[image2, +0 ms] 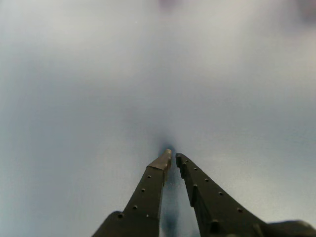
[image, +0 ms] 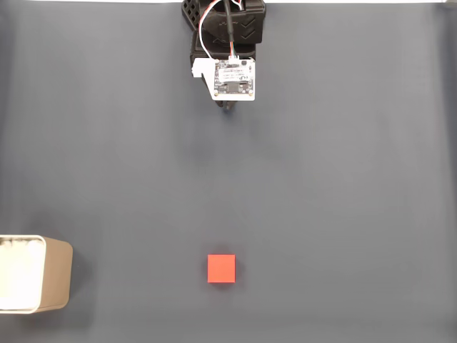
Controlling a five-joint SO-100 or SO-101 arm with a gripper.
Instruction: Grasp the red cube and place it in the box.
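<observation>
The red cube (image: pixel 221 269) lies flat on the dark grey mat, near the bottom centre of the fixed view. The box (image: pixel 34 274), beige with a white inside, stands at the bottom left edge, partly cut off. My gripper (image: pixel 228 106) is folded back at the top centre, far from both, mostly hidden under the white wrist camera board (image: pixel 233 77). In the wrist view my gripper (image2: pixel 173 157) points down at bare mat, its two black fingers meeting at the tips with nothing between them.
A dark grey mat (image: pixel 321 200) covers the whole table. The arm's black base (image: pixel 225 21) sits at the top edge. A wide stretch of bare mat separates the arm from the cube and the box.
</observation>
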